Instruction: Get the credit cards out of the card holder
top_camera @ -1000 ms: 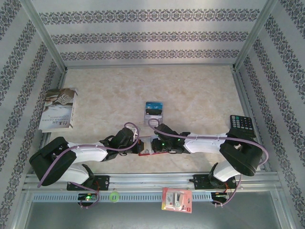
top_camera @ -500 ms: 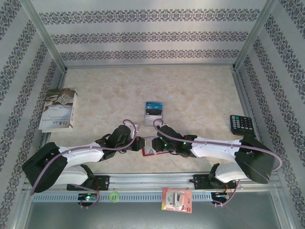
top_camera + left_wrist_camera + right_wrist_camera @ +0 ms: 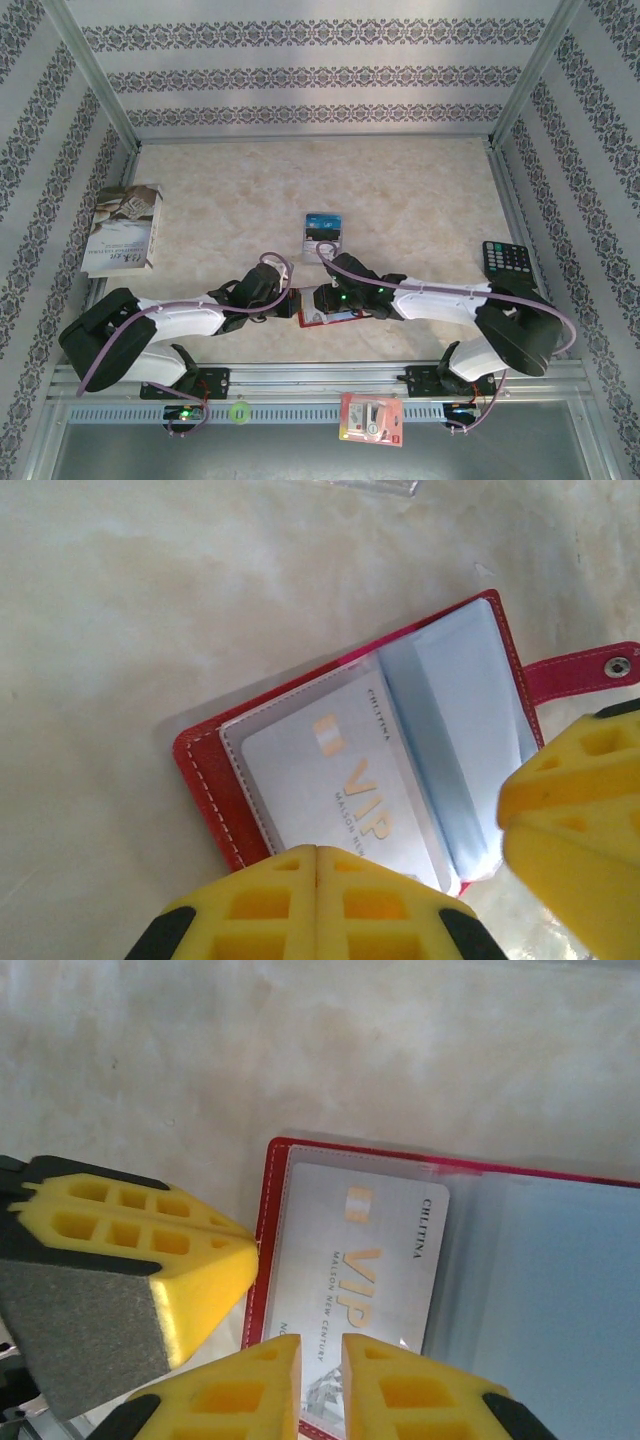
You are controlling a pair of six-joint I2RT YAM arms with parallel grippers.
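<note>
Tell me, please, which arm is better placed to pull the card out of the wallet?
Likely right: the right fingers sit slightly parted over the card's end, while the left fingers are shut at the wallet's edge, seemingly pinning it.

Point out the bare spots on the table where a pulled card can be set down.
Free: the wide far half of the table, beyond the blue card, between booklet and calculator. Crowded: the near middle, where both grippers meet over the open card holder.
</note>
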